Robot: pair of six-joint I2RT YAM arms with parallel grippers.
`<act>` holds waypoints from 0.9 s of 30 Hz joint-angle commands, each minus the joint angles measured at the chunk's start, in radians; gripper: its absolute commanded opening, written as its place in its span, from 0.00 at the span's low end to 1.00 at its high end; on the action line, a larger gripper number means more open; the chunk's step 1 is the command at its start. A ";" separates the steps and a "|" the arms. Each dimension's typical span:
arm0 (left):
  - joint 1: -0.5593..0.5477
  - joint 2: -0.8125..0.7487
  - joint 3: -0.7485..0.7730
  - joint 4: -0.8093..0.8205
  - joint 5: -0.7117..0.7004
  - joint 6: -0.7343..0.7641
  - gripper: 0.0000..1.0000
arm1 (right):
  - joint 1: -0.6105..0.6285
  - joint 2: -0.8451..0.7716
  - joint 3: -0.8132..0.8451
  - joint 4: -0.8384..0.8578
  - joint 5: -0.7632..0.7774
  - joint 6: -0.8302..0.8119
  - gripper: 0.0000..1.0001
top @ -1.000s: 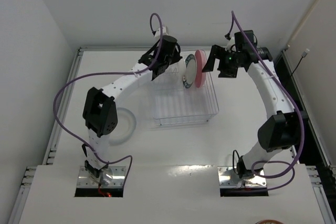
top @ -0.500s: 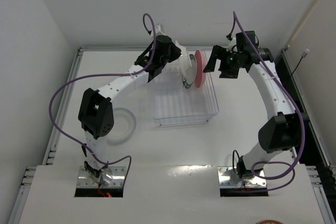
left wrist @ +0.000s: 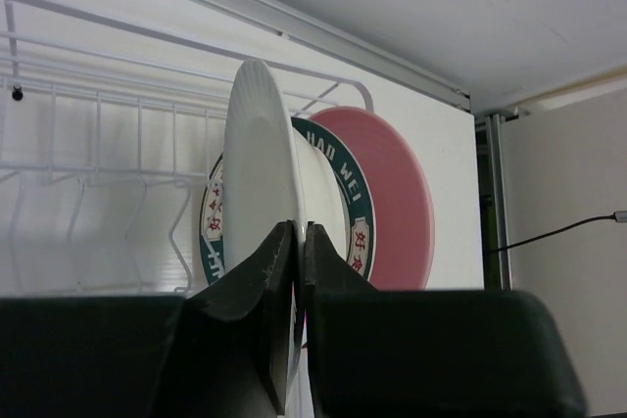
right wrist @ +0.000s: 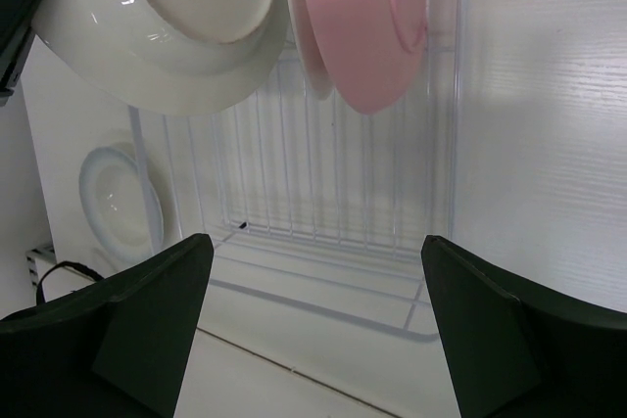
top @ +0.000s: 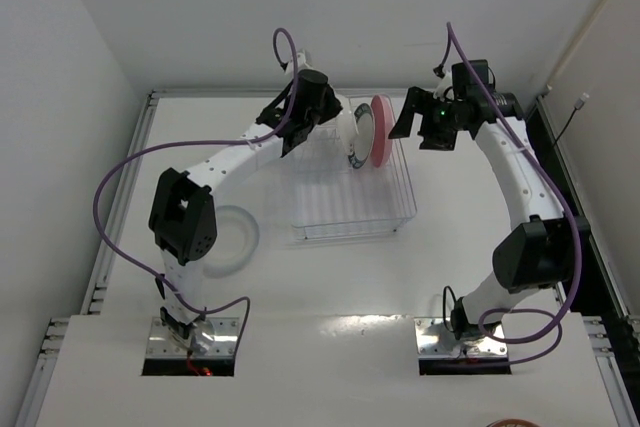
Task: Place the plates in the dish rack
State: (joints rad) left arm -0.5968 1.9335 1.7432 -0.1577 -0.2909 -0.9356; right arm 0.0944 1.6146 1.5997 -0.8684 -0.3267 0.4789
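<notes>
white plate (left wrist: pixel 257 173), pinched at its rim by the left hand (left wrist: pixel 299 271), has swung in upright over the dish rack (left wrist: pixel 98 144), just beside the teal-rimmed plate (left wrist: pixel 364 212); seating it probably remains. right hand (right wrist: pixel 313 315) hangs spread.

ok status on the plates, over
Left gripper shut on pale plate, upright at dish rack. Teal-rimmed plate, pink plate racked beside it. Right gripper open, empty. Nothing blocking seen.

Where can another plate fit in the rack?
Near rows of the dish rack, this side of the pale plate in the left gripper, are bare. The far end is crowded: pink plate and teal-rimmed plate.
</notes>
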 commanded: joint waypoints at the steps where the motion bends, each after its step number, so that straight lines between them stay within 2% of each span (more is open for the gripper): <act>1: -0.008 -0.036 0.055 0.076 -0.028 0.000 0.00 | -0.004 -0.041 -0.003 0.026 -0.028 0.006 0.86; 12: -0.008 0.015 0.045 0.004 -0.028 0.020 0.00 | -0.004 -0.041 -0.003 0.026 -0.028 0.006 0.86; 18: -0.029 0.062 0.153 -0.092 -0.051 0.066 0.00 | -0.004 -0.041 -0.012 0.026 -0.028 0.006 0.86; 25: -0.083 0.154 0.358 -0.249 -0.183 0.195 0.00 | -0.013 -0.041 -0.012 0.026 -0.037 0.006 0.86; 27: -0.104 0.165 0.375 -0.273 -0.208 0.216 0.00 | -0.013 -0.041 -0.012 0.026 -0.037 0.006 0.86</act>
State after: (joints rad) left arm -0.6727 2.1120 2.0346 -0.4149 -0.4038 -0.7887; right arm 0.0872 1.6123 1.5929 -0.8684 -0.3454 0.4786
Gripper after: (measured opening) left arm 0.039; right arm 0.860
